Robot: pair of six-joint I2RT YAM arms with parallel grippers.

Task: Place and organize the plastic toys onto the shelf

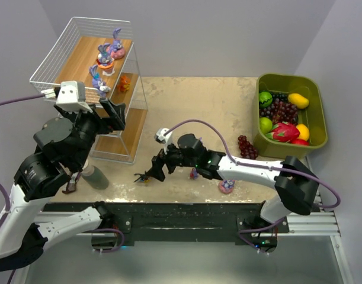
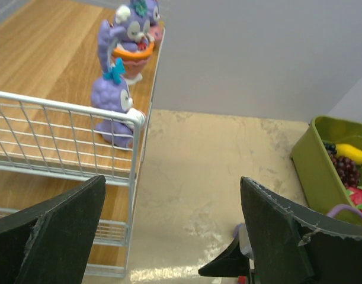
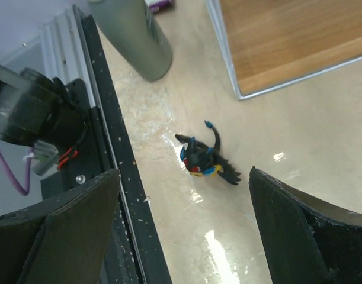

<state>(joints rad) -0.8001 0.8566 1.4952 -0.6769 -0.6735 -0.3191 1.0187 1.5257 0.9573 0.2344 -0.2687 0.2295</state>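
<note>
Shelf (image 1: 80, 59): far-left corner of the bench (image 1: 192, 100), wire sides, wooden boards.
- Top board, right edge: three bunnies (image 1: 103, 59) in a row, upright.
- Middle board, right edge: orange toy (image 1: 124, 83).

Bench, front edge:
- Black toy (image 3: 204, 161): left of centre, on the bare surface, clear of the shelf.
- Purple toy (image 1: 194, 173): centre, partly hidden by the right arm.
- Pink-based toy (image 1: 227, 186): right of centre, just beside the right arm.
- Cylinder (image 1: 95, 176): grey-green, near the shelf's front corner.

Bench, right edge: bin (image 1: 318, 112) with fruit; grapes (image 1: 246, 147) just outside its left wall.

Left gripper (image 2: 175, 195): released, nothing between the fingers, in front of the shelf near its front-right corner.

Right gripper (image 3: 181, 177): released, spread wide above the black toy, not touching it.
</note>
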